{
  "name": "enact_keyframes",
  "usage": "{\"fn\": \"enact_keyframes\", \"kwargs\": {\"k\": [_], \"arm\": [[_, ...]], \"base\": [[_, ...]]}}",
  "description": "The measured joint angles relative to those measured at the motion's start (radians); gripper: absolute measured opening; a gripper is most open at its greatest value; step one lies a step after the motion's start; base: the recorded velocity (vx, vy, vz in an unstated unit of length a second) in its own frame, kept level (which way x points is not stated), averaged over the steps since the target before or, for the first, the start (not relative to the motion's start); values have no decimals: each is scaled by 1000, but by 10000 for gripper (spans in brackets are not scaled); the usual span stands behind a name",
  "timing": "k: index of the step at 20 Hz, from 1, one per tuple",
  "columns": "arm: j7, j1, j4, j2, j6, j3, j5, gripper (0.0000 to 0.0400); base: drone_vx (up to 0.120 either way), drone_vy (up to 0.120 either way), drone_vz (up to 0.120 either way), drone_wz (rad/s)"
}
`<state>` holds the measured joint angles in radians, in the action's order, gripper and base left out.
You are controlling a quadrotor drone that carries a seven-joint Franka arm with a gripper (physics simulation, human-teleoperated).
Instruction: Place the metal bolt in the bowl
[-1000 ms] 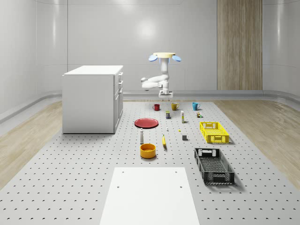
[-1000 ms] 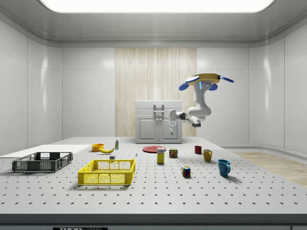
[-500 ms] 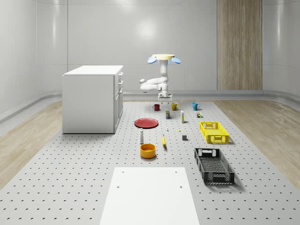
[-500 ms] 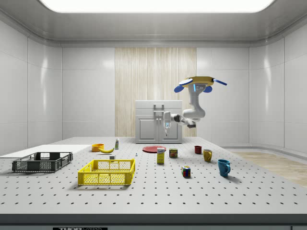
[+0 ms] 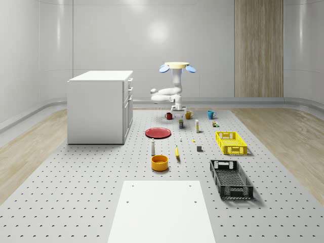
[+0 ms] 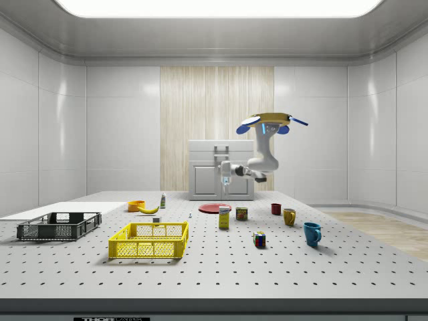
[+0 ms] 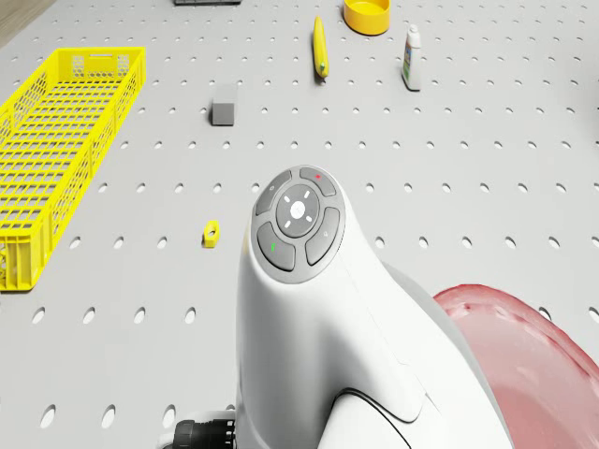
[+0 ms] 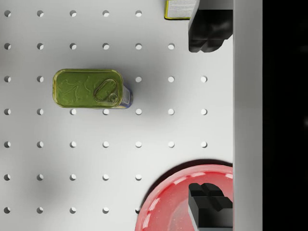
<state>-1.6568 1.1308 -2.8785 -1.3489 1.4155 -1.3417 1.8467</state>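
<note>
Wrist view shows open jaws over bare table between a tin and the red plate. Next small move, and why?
Probably ease the hovering drone toward the bowl: the open jaws hold nothing, and what looks like the bolt lies beyond the red plate, nearer the banana.

The whole-scene view looks down the perforated table (image 5: 76,192) from its near end, high and far back, while the side view sits low at the table's edge, looking across. Both share the airborne drone (image 5: 177,66). The drone view looks forward and down; the wrist view looks straight down, over the tin and bare table beside the red plate (image 8: 163,207).
</note>
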Motion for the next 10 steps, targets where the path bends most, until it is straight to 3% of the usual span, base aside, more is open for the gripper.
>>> {"fn": "enact_keyframes", "kwargs": {"k": [5,10], "arm": [[-4,4,1,-16,15,-3,-7,400],[-7,8,2,-31,29,-6,-14,400]], "base": [[120,0,-120,0],[120,0,-8,0]]}}
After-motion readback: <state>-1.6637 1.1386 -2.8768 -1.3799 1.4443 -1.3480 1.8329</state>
